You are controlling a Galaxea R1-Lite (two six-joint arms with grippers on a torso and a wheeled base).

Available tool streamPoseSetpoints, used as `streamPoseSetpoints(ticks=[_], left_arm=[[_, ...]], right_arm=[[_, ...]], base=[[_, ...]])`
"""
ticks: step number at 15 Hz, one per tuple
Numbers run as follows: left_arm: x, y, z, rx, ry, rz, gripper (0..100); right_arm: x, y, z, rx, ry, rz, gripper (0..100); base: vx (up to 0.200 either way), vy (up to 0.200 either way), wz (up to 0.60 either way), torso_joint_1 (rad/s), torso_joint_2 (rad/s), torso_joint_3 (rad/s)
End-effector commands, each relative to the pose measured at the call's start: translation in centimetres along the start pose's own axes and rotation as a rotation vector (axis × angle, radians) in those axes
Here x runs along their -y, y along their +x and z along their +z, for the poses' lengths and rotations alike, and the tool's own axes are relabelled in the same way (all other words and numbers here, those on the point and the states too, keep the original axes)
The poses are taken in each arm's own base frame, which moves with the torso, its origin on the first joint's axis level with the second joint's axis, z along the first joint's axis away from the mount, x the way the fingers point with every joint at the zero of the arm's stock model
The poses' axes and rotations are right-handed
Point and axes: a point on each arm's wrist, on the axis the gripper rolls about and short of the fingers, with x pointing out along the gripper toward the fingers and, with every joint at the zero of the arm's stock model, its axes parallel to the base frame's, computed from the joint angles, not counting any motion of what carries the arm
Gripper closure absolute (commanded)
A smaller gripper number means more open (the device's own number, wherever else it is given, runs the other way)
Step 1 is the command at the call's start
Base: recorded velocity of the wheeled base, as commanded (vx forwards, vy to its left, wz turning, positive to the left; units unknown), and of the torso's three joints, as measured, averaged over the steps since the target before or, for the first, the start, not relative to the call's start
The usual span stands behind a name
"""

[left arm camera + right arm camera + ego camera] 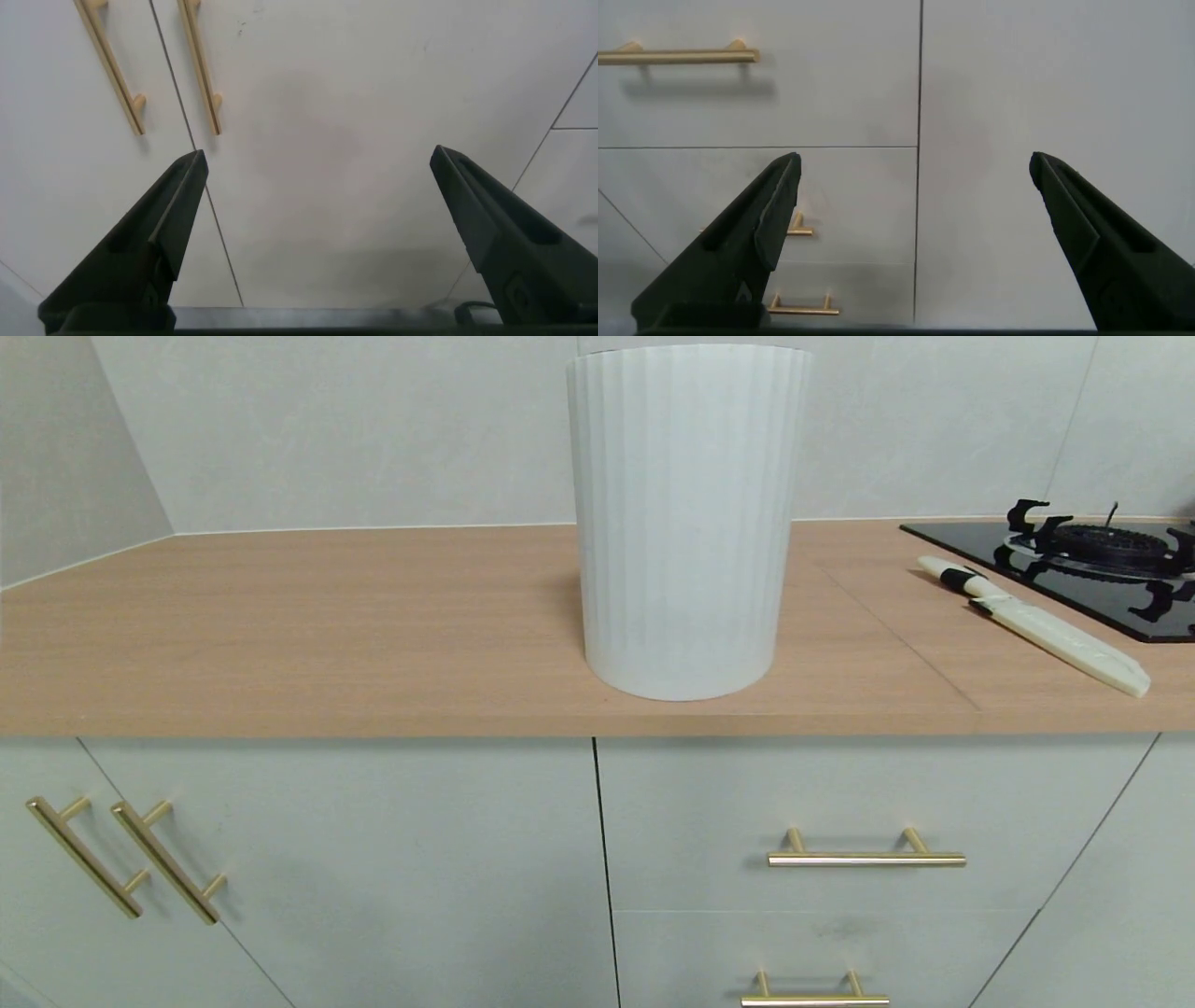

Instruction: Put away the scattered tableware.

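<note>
1. Desk: a wood-grain top that carries the white ribbed container and runs well out to both sides of it. Pale tiled wall behind.
2. Cabinet fronts: pale grey, directly below the container. A vertical seam falls just left of the container's base line.
3. White ribbed container: tall, upright, round and open-topped. It stands near the desk's front edge. Its inside is hidden from the head view.
4. Gas hob: black glass with a black burner grate. It is set into the desk to the right of the container, well apart from it and further back.
5. Knife: cream with a black band. It lies flat on the desk right of the container, just beside the hob's near edge and angled toward the desk front. Apart from the container.
6. Left tool: fingers spread wide, nothing between them. It faces the cabinet doors below and left of the container, where two gold door handles sit side by side.
7. Right tool: fingers spread wide and empty. It faces the drawer fronts below and right of the container, which carry gold drawer handles.
</note>
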Motion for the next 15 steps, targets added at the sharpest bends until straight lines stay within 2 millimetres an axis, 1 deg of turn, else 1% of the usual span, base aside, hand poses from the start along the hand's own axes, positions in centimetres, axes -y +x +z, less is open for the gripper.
streamPoseSetpoints(ticks=[1,5,9,15], left_arm=[[0.0,0.0,0.0,-0.001,-0.001,0.001,0],[0.0,0.0,0.0,-0.001,-0.001,-0.001,0],[0.0,0.0,0.0,-0.001,0.001,-0.001,0],[0.0,0.0,0.0,-0.001,0.001,-0.001,0]], right_arm=[[0.0,0.0,0.0,0.0,0.0,0.0,0],[0.0,0.01,0.01,-0.001,0.0,0.002,0],[0.0,0.01,0.01,-0.001,0.0,0.0,0],[0.0,0.01,0.01,-0.001,0.0,0.0,0]], base=[[0.0,0.0,0.0,0.0,0.0,0.0],[0.0,0.0,0.0,0.0,0.0,0.0],[0.0,0.0,0.0,0.071,-0.22,-0.26],[0.0,0.0,0.0,0.137,-0.51,-0.312]])
